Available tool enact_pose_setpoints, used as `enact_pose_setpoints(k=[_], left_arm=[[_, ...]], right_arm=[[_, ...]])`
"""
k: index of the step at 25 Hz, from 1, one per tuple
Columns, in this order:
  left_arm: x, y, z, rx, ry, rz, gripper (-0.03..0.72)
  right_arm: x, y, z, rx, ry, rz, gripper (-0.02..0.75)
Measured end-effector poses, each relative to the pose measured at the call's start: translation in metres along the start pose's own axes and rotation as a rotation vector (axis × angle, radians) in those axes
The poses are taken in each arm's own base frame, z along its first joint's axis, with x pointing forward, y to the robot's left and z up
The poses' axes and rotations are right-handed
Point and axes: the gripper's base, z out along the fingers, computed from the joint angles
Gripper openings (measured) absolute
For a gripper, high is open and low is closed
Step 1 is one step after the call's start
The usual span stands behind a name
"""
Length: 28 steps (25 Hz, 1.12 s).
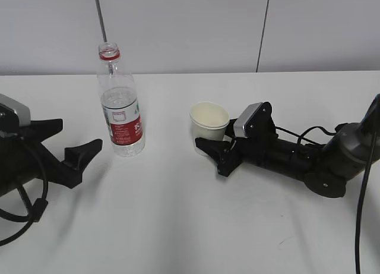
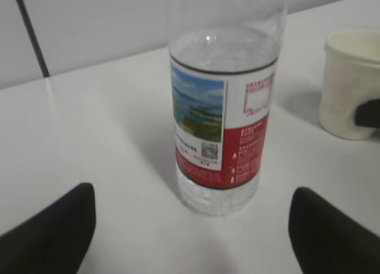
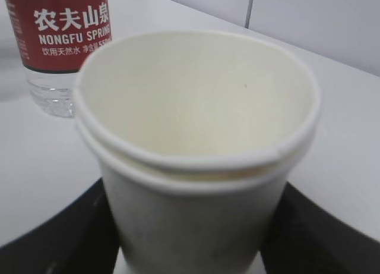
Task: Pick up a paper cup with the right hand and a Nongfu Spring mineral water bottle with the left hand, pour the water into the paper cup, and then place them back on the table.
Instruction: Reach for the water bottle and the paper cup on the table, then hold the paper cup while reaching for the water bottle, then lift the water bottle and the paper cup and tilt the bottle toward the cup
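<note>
While the left hand [image 1: 74, 149] sits at 9 o'clock with jaws spread apart, holding nothing, the Nongfu Spring mineral water bottle [image 1: 120, 101] stands upright on the table [image 1: 178, 226] just past its tips, uncapped, water [image 2: 222, 51] partway up. At 3 o'clock of the bottle, the paper cup [image 1: 209, 126] sits between the right hand [image 1: 217, 152] fingers, apparently clamped; contact is unclear.

The bottle [image 2: 222, 116] is cut off above the waterline in the left wrist view, its label print too small to be read. The cup [image 3: 196, 149] base is hidden between dark fingers [image 3: 53, 238], contact undecidable.
</note>
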Motion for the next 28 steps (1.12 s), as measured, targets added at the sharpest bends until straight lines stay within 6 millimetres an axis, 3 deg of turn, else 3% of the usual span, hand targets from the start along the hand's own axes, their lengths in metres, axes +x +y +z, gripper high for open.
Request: enact_pose_setpoints(k=[5, 15, 28], left_arm=[[0.014, 0.003, 0.017, 0.028, 0.035, -0.042, 0.606], [0.007, 0.011, 0.051, 0.122, -0.023, -0.048, 0.606], [0.011, 0.017, 0.079, 0.19, -0.035, -0.067, 0.596]], right_arm=[[0.0, 0.0, 0.0, 0.0, -0.001, 0.0, 0.469], [0.0, 0.0, 0.0, -0.001, -0.001, 0.0, 0.468], [0.0, 0.0, 0.0, -0.002, -0.001, -0.001, 0.468]])
